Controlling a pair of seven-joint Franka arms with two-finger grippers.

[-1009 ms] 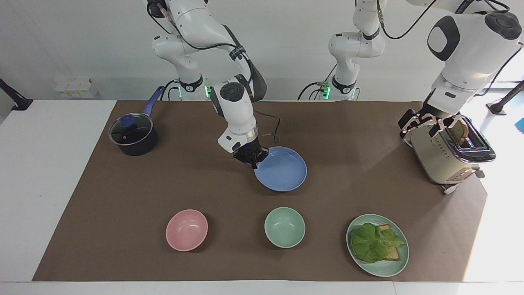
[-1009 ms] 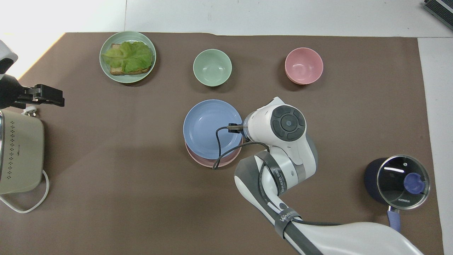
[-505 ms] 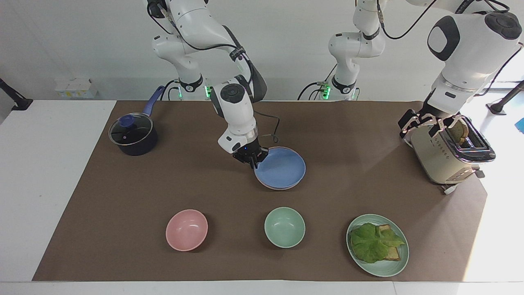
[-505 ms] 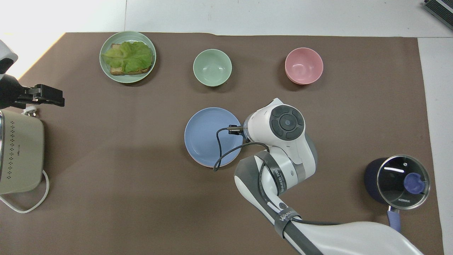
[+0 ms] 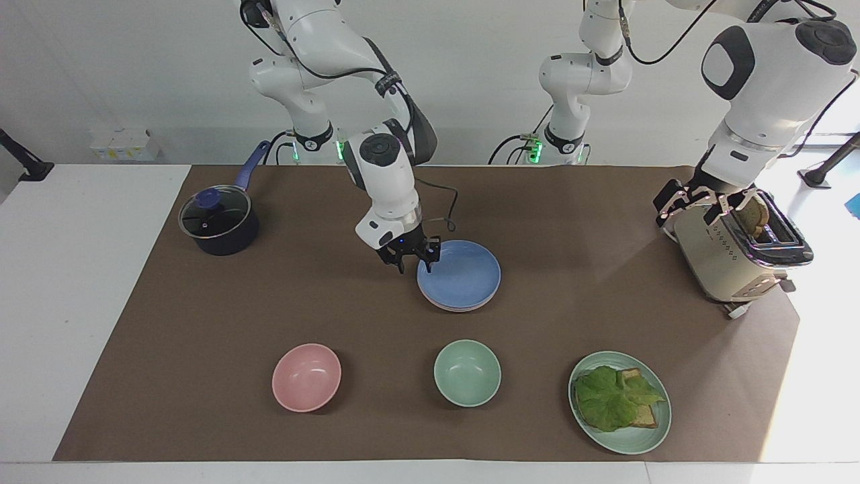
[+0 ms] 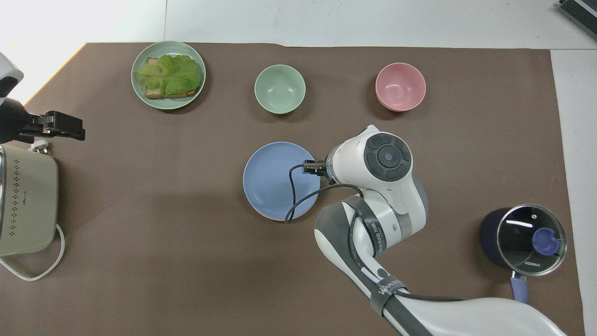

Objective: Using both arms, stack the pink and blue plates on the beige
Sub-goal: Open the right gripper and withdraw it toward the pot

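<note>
The blue plate (image 5: 463, 275) (image 6: 273, 179) lies flat on top of a stack in the middle of the mat. A thin edge of the pink plate (image 5: 457, 308) (image 6: 280, 218) shows under it. The beige plate is hidden beneath them. My right gripper (image 5: 414, 261) stands open at the blue plate's rim on the right arm's side, holding nothing. In the overhead view the wrist covers it. My left gripper (image 5: 699, 207) (image 6: 70, 127) waits open over the toaster (image 5: 732, 259), with nothing in it.
A pink bowl (image 5: 306, 376), a green bowl (image 5: 467, 372) and a green plate with lettuce and toast (image 5: 619, 402) line the mat's edge farthest from the robots. A lidded dark pot (image 5: 218, 222) stands at the right arm's end.
The right gripper lowered the tilted blue plate flat onto the pink plate, then opened and let it go. The left arm has not moved.
</note>
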